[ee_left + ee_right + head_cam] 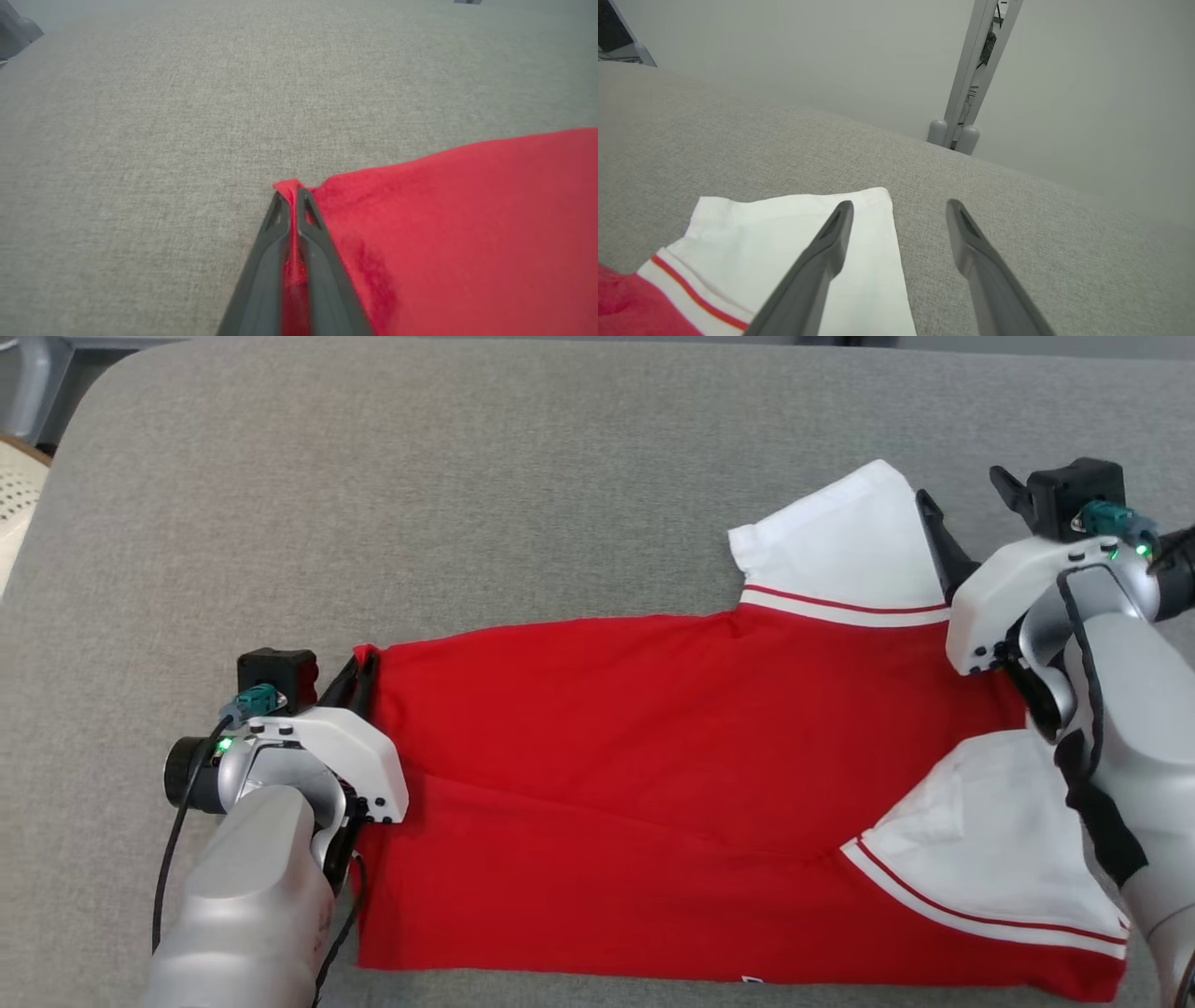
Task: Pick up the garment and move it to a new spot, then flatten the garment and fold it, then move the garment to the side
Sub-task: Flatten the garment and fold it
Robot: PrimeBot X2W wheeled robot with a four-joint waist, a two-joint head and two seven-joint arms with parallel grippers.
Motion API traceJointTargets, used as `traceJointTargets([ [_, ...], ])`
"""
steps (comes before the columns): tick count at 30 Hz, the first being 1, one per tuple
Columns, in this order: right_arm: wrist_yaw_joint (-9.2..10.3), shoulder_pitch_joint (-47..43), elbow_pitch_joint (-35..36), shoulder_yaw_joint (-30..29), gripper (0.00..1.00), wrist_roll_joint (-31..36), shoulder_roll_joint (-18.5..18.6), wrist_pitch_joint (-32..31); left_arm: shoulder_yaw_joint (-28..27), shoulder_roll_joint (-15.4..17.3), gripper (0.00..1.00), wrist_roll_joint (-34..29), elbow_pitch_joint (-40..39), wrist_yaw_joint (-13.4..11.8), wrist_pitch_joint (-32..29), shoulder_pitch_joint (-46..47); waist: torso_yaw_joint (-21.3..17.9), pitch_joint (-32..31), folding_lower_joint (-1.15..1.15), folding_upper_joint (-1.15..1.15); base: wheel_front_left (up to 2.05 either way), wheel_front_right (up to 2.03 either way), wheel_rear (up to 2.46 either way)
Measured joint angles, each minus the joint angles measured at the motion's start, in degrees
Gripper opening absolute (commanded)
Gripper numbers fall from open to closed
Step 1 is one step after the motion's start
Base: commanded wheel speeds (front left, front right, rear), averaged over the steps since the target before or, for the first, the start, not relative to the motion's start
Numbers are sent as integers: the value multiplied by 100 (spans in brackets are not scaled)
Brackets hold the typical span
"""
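Sensibly, with the red jersey's [653,737] far left corner pinched in the left gripper [292,196], the gaping right gripper [900,207] was best clenched on the far white sleeve [840,537] before lifting.

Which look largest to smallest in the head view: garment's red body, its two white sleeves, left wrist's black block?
1. Red body.
2. Near sleeve, then far sleeve; near one partly hidden.
3. Black block.
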State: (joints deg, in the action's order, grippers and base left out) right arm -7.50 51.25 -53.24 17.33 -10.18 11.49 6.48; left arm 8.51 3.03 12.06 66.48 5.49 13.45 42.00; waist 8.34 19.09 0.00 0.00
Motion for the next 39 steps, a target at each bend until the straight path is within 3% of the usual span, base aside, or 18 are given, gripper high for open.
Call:
traceJointTargets([
  [8, 0, 815, -1040, 334, 100, -266, 152, -705, 554, -27, 0, 299, -341, 87, 132, 71, 471, 285, 0, 0, 0, 0, 0],
  [16, 0, 1216, -1570, 463, 100, -380, 244, -1055, 1236, -24, 0, 823, -739, 20, 146, 138, 704, 467, 0, 0, 0, 0, 0],
  [17, 0, 1246, -1622, 452, 88, -420, 265, -1074, 1336, -25, 0, 899, -791, -2, 147, 148, 732, 486, 0, 0, 0, 0, 0],
  [18, 0, 1290, -1659, 469, 50, -424, 296, -1110, 1437, -27, 0, 967, -835, -18, 147, 157, 765, 500, 0, 0, 0, 0, 0],
  [19, 0, 1331, -1689, 505, 35, -423, 316, -1162, 1523, -26, 0, 1034, -877, -58, 147, 163, 794, 513, 0, 0, 0, 0, 0],
  [20, 0, 1368, -1713, 526, 6, -423, 328, -1181, 1607, -23, 0, 1121, -929, -87, 153, 170, 814, 534, 0, 0, 0, 0, 0],
  [21, 0, 1403, -1723, 543, 0, -422, 347, -1168, 1681, -23, 0, 1189, -980, -125, 153, 181, 831, 560, 0, 0, 0, 0, 0],
  [25, -1, 1516, -1800, 546, 0, -379, 455, -879, 1826, -25, 0, 1339, -1227, -309, 153, 216, 836, 641, 0, 0, 0, 0, 0],
  [31, -1, 1702, -1916, 189, 0, -114, 714, -79, 1536, 8, 0, 1143, -1822, -506, 154, 276, 733, 608, 0, 0, 0, 0, 0],
  [39, 0, 1656, -1983, -305, 0, 136, 479, 662, 1154, 169, 0, 765, -2065, -548, 153, 131, 431, 433, 0, 0, 0, 0, 0],
])
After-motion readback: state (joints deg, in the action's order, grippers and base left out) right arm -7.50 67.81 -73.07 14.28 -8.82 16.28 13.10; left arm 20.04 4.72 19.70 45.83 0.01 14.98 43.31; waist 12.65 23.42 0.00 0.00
